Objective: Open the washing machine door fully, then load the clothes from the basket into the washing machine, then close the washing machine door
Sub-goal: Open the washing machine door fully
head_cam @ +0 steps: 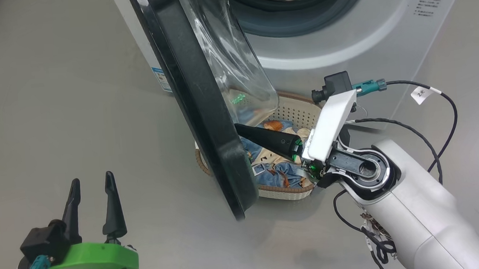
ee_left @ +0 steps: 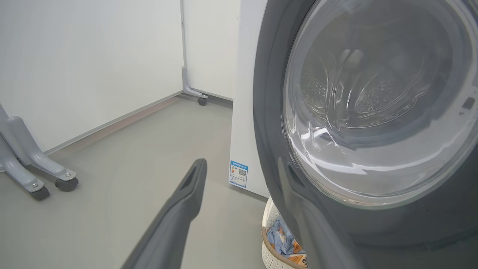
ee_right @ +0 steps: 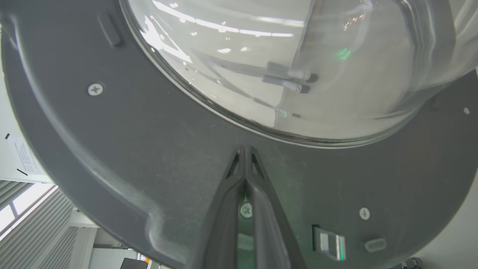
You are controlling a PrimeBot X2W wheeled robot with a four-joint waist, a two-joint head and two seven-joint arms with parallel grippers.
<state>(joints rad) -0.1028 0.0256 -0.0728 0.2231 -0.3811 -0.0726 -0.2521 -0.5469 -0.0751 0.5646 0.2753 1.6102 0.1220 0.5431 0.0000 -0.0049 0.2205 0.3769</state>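
The washing machine door (head_cam: pixel 203 111) stands partly open and edge-on, its glass bowl (head_cam: pixel 229 62) bulging toward the washing machine (head_cam: pixel 343 36). My right gripper (head_cam: pixel 241 129) is shut, holding nothing, with its tips against the door's inner black rim (ee_right: pixel 130 149) just below the glass (ee_right: pixel 298 74); the joined fingertips (ee_right: pixel 244 151) touch that rim. Under the door sits the basket (head_cam: pixel 295 108) with the clothes (head_cam: pixel 276 168) inside. My left gripper (head_cam: pixel 91 180) is open at the lower left, away from the door. One of its fingers (ee_left: pixel 186 201) points at the door's outer face (ee_left: pixel 272 112), beside the basket (ee_left: pixel 267 246).
A blue label (ee_left: pixel 239 173) sits low on the washer's side. Grey wheeled stand legs (ee_left: pixel 37 179) rest by the white wall at left, and another caster (ee_left: pixel 201 101) stands in the far corner. Open grey floor (head_cam: pixel 70 100) lies left of the door. Black cables (head_cam: pixel 436 136) trail from my right arm.
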